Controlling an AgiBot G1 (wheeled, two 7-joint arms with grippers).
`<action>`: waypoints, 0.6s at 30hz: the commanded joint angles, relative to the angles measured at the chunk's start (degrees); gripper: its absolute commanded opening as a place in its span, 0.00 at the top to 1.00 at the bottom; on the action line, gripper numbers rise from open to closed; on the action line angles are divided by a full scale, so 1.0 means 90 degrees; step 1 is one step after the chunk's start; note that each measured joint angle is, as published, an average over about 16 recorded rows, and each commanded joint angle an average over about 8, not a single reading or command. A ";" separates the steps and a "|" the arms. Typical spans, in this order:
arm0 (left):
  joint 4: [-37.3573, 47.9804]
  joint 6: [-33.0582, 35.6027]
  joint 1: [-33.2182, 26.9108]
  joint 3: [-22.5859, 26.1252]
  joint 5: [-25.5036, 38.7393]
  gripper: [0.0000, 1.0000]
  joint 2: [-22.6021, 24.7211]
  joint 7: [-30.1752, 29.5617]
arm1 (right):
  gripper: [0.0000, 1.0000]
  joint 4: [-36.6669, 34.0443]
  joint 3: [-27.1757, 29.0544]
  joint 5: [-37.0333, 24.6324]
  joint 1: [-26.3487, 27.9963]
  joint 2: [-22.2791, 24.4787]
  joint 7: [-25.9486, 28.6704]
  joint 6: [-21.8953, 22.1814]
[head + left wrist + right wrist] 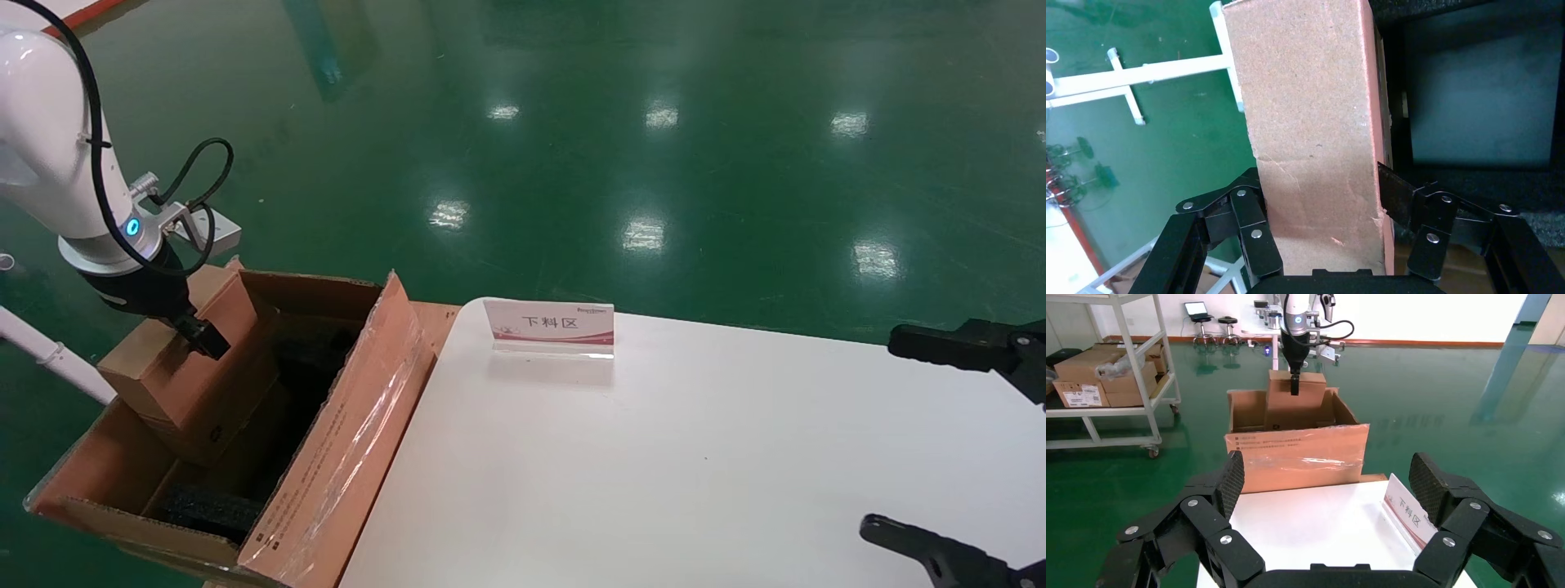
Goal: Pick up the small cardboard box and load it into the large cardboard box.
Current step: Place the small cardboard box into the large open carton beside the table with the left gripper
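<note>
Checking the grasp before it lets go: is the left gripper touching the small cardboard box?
Touching. In the left wrist view the left gripper has both fingers pressed flat against opposite sides of the small cardboard box, with no gap.

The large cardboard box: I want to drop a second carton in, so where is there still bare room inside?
Inside the large cardboard box, black foam shows bare at the near end, and between the small cardboard box and the taped flap. The far-left part is crowded: the left gripper holds the small box there.

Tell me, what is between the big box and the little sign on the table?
In the head view, only bare white table lies between the large cardboard box and the sign. Nothing else sits there.
</note>
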 commanded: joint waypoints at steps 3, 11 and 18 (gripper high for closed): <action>0.0025 -0.0070 0.0109 -0.0016 -0.0031 1.00 0.0020 -0.0044 | 0.00 0.0000 -0.0001 0.0001 0.0000 0.0001 -0.0001 0.0001; 0.0127 -0.0137 0.0356 0.0007 -0.0036 1.00 0.0050 -0.0113 | 0.00 0.0000 -0.0004 0.0003 0.0001 0.0002 -0.0002 0.0002; 0.0195 -0.0085 0.0416 0.0035 -0.0024 0.56 0.0076 -0.0135 | 0.00 0.0000 -0.0006 0.0004 0.0001 0.0002 -0.0003 0.0003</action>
